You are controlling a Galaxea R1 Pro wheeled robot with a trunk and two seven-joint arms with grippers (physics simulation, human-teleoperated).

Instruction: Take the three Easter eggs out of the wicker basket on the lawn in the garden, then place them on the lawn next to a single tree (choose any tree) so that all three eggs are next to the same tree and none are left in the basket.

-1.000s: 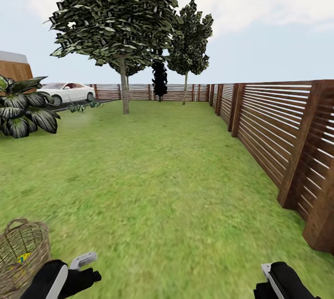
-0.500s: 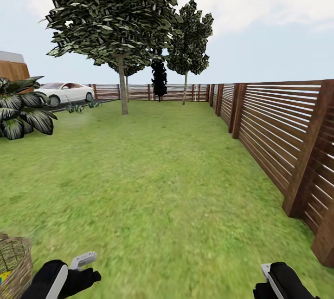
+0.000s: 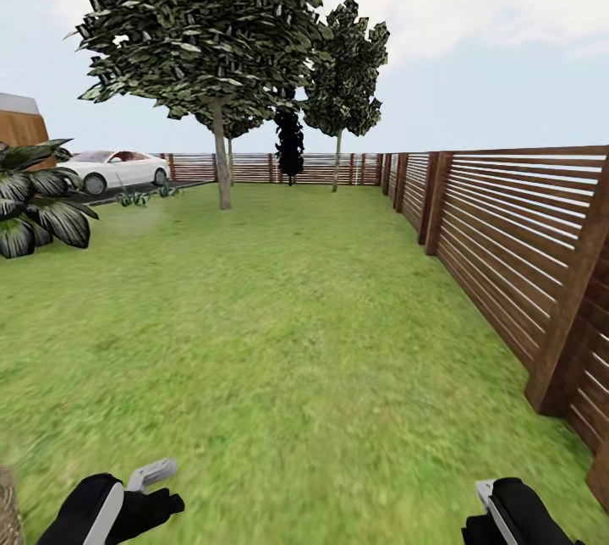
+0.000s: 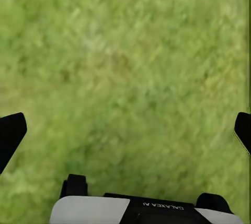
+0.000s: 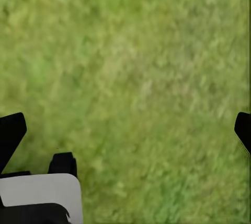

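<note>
At the lower left corner of the head view a sliver of the wicker basket (image 3: pixel 7 511) shows at the frame edge, resting on the lawn (image 3: pixel 288 333); no eggs can be made out in that sliver. Just right of the basket sits the left gripper (image 3: pixel 148 477), low over the grass. In the left wrist view the left gripper (image 4: pixel 125 130) has its dark fingertips (image 4: pixel 10 132) spread wide at opposite edges with bare grass between them, holding nothing. Far beyond the basket, at the left edge, stands a spiky striped plant (image 3: pixel 38 198), and past it a white car (image 3: pixel 114 168). Further right of the basket, deep in the garden, rises the tree (image 3: pixel 222 156) with a slim bare trunk and a dark crown, and a second tree (image 3: pixel 338 156) stands near the far fence with a dark columnar tree (image 3: pixel 290 143) between them. The wooden slat fence (image 3: pixel 507 240) runs along the right side. Well right of the basket, at the bottom edge, is the right gripper (image 3: pixel 486 507); in the right wrist view the right gripper (image 5: pixel 125 130) is likewise spread wide and empty over grass.
</note>
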